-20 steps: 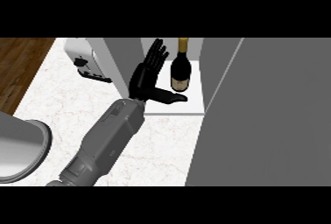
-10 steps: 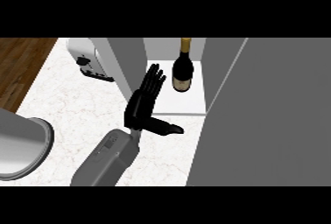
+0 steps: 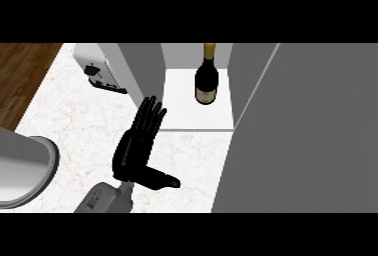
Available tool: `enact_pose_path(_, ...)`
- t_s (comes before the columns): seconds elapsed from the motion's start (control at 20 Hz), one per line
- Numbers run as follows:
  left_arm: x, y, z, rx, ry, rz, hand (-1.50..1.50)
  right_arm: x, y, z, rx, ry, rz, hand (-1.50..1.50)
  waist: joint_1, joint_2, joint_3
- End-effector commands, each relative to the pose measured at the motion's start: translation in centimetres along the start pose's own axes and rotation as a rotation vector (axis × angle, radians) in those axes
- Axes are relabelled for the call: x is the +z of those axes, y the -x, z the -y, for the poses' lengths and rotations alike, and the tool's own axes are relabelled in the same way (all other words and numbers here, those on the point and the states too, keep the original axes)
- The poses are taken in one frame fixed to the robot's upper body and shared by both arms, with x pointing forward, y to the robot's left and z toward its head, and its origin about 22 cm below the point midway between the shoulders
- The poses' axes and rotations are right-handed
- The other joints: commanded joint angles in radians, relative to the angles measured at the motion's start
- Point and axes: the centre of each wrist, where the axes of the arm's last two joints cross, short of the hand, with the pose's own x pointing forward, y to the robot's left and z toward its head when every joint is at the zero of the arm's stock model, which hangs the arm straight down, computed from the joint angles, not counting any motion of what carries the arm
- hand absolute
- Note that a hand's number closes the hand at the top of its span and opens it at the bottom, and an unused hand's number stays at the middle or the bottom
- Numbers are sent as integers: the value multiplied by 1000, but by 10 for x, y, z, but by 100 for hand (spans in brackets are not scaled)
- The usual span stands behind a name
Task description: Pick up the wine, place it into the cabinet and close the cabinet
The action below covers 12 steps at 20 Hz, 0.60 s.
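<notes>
1. What we take to be the open cabinet door [image 3: 303, 130] is a broad grey panel filling the right side. The bottle is already inside, so we judge that closing this door is the step in hand. We would bring the hand round to the panel's free edge, lay flat fingers against it and sweep it across the opening in one smooth arc, keeping the wrist clear of the shelf
2. The cabinet [image 3: 140, 65] shows a grey side wall and a white shelf [image 3: 184, 112], open toward us
3. Our left hand [image 3: 136, 147] hovers over the marble counter [image 3: 66, 125], just left of the opening. Its fingers are straight and pressed together, pointing at the cabinet, with the thumb stuck out to the right. It holds nothing and touches neither door nor bottle
4. The wine bottle [image 3: 207, 85] is dark glass with a pale label and gold foil on the neck. It seems to stand upright about midway back on the shelf
</notes>
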Motion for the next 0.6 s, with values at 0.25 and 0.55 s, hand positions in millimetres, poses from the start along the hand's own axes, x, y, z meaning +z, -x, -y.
enact_pose_path(0.25,41,-36,-47,-31,-25,59,-150,9,-48,-3,-159,-208,18,-150,7,4,-1)
enact_pose_path(0.55,62,-45,-59,-83,-35,81,-150,15,-53,-5,-168,-456,8,150,0,1,0)
